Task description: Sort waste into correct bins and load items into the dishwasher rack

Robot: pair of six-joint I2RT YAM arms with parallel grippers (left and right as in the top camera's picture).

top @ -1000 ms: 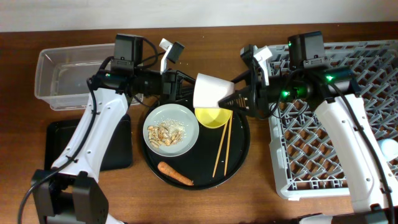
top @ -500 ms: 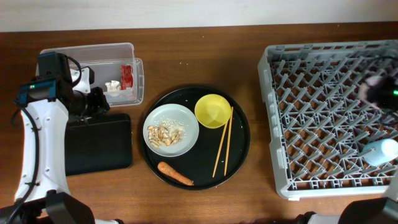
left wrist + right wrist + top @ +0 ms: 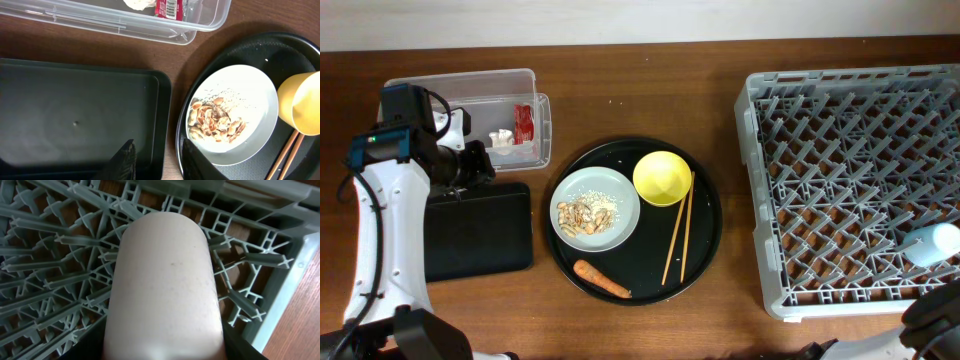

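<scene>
My left gripper [image 3: 157, 160] is open and empty, high over the right edge of the flat black tray [image 3: 75, 115]; it also shows in the overhead view [image 3: 480, 172]. The clear tub [image 3: 460, 85] holds the red wrapper [image 3: 524, 123] and white paper [image 3: 501, 139]. The grey plate [image 3: 620, 195] carries nut-shell scraps [image 3: 585, 215]. Beside it are the yellow bowl [image 3: 662, 178], chopsticks [image 3: 680, 240] and carrot [image 3: 602, 280]. My right gripper [image 3: 165, 350] is shut on the white cup [image 3: 165, 285] above a corner of the dishwasher rack [image 3: 50, 255]. A blue cup [image 3: 932, 244] lies in the rack [image 3: 850, 180].
The large round black tray [image 3: 700, 260] holds the plate, bowl, chopsticks and carrot between the bins and the rack. Only a bit of my right arm [image 3: 932, 322] shows, at the overhead view's bottom right corner. Bare wood lies between tray and rack.
A second ago both arms met over the round tray. Now the left arm is back by the flat black tray and the right arm has moved to the rack's near right corner.
</scene>
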